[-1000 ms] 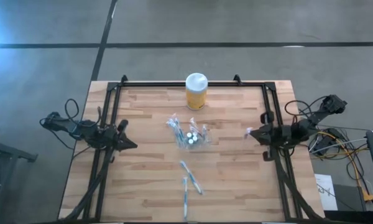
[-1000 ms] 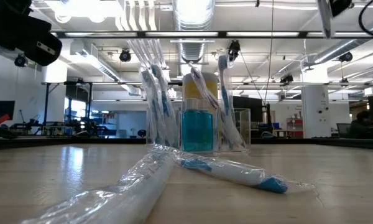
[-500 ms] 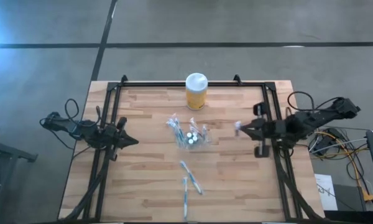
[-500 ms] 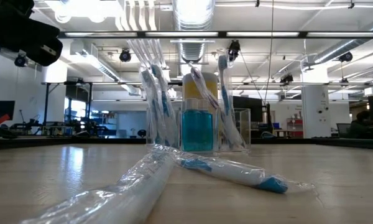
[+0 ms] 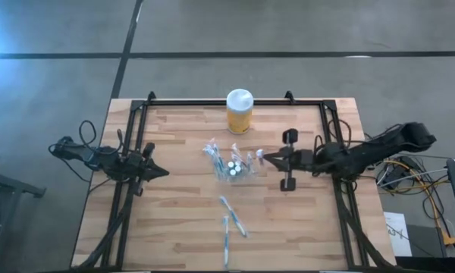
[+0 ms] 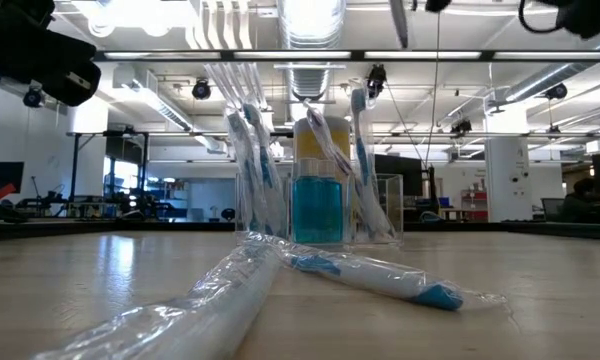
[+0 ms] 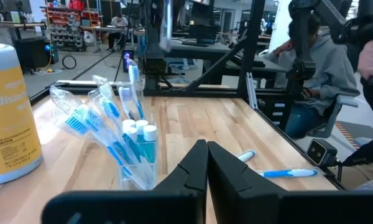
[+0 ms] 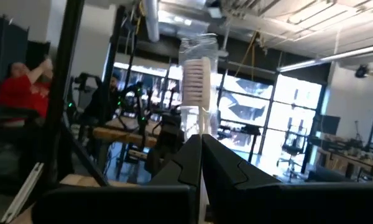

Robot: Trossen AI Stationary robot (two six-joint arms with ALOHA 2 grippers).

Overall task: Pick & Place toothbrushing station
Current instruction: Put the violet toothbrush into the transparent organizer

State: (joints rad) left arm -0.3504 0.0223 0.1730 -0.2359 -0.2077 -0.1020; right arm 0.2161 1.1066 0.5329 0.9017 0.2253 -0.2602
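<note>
The toothbrushing station [image 5: 231, 165], a low see-through holder with several blue-and-white brushes and a blue bottle in it, stands on its base at the middle of the wooden table [image 5: 174, 227]; it also shows in the low view [image 6: 320, 210] and the left wrist view [image 7: 135, 167]. My right gripper [image 5: 267, 158] hangs just right of it, shut on a wrapped toothbrush [image 8: 196, 74]. My left gripper [image 5: 162, 171] waits shut at the table's left [image 7: 206, 148], pointing level at the station. My right gripper pinches the wrapped toothbrush's handle [image 8: 201, 127] between its two fingers. The fingers come from the table's right, about level and tipped a little up. The bristle head [image 8: 196, 73], in its clear wrapper, sticks out past the fingertips, and the brush is clear of the table.
A yellow jar with a white lid [image 5: 240, 111] stands by the far edge behind the station. Wrapped toothbrushes [image 5: 233, 216] [image 5: 226, 243] lie on the table near the front, filling the low view's foreground [image 6: 370, 272]. Black frame rails [image 5: 133, 144] run along the table's sides. People sit beyond the table [image 7: 311, 68].
My right gripper has travelled from the table's right edge toward the station, rising a little and rolling slightly, staying shut on the toothbrush, which it carries clear of the table. The station and the loose brushes have not moved.
</note>
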